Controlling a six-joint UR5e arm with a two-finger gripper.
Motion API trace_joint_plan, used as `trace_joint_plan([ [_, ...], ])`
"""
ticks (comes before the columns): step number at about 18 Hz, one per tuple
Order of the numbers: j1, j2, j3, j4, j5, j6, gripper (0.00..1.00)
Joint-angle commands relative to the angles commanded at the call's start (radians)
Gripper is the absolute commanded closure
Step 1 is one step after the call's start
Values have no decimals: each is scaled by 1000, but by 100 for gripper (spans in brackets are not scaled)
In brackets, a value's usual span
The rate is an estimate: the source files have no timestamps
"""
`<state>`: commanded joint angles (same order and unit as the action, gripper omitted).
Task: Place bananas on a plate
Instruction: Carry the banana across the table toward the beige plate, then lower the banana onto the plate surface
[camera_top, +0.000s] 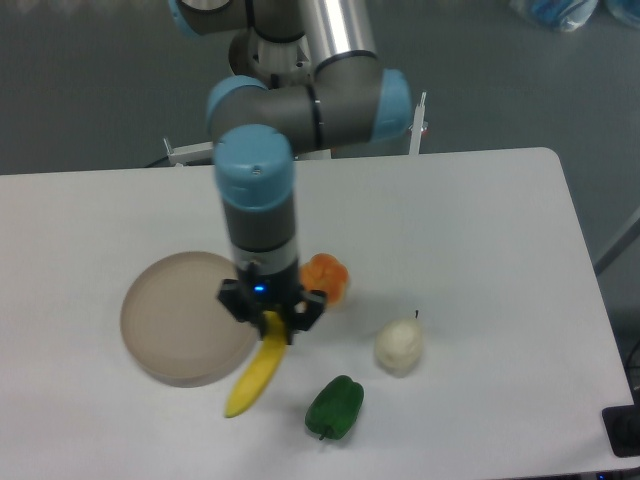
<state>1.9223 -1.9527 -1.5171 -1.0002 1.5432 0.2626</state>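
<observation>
Right at the plate's (180, 320) near-right edge, the tool (272, 322) hangs with its fingers pinched onto the upper end of the banana (254, 372). The banana dangles from that grip, slanting down and to the left, its lower tip well above the white table (480, 250), just off the plate's rim. The fingers sit close together around the fruit, with only the banana's thickness between them.

The arm comes in from the top, grey links and blue joint caps, the wrist pointing straight down over the plate's right side. The beige plate sits on the left half of the table with nothing on it.

Just behind the tool, to its right, the orange fruit (330, 275) peeks out, partly hidden by the wrist. Further right rests the pale pear-shaped fruit (399, 346) with a small dark stem. In front, near the table's lower edge, lies the green pepper (335, 407), just beside the banana's lower half but apart from it.
</observation>
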Motion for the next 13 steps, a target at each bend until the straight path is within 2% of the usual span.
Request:
trace_joint_plan([
  [5, -45, -18, -8, 2, 11, -66, 74],
  [7, -60, -29, -23, 24, 15, -77, 74],
  [11, -75, -14, -110, 55, 15, -53, 74],
  [13, -75, 3, -158, 58, 35, 47, 74],
])
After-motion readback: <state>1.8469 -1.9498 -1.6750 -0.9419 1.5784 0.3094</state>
